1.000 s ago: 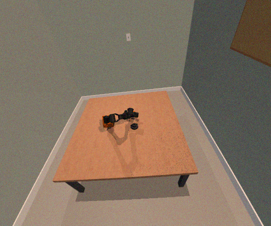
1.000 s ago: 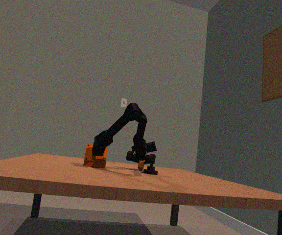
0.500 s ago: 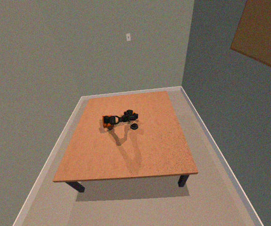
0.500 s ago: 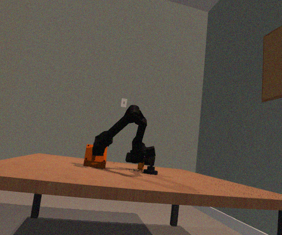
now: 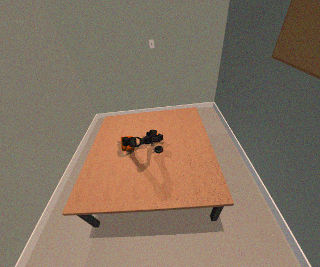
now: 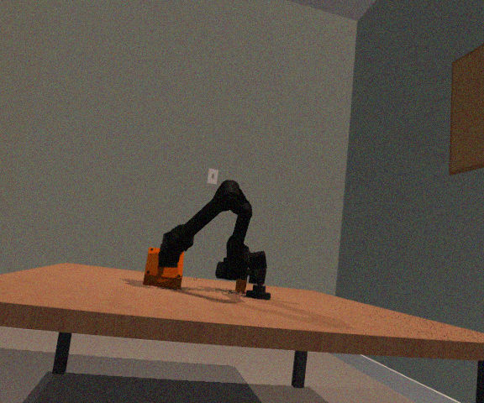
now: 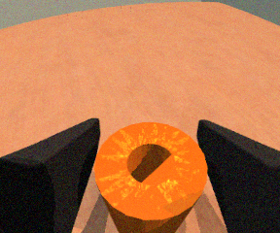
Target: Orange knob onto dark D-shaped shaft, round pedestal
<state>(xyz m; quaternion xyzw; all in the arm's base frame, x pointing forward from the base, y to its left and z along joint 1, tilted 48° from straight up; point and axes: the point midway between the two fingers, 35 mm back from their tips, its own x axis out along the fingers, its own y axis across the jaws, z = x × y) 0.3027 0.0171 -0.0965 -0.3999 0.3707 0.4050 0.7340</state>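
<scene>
The orange knob (image 7: 179, 194) (image 6: 240, 286) stands upright on the table between my fingers. In the wrist view its top faces the camera, and the flat side of its D-shaped hole runs diagonally from lower left to upper right, on the hole's lower-right side. My gripper (image 7: 149, 127) is open around the knob, one finger on each side, close to its wall. The dark round pedestal (image 5: 158, 149) (image 6: 258, 295) with its short shaft (image 6: 259, 287) stands apart from the knob, in front of the gripper in the top view. It is not in the wrist view. The shaft's flat side cannot be made out.
The arm's orange base (image 5: 127, 147) (image 6: 162, 277) stands on the wooden table (image 5: 120, 189) (image 6: 146, 307), left of the gripper and pedestal in the top and exterior views. The arm arches from it over to the knob. Shadows of the arm fall across the table.
</scene>
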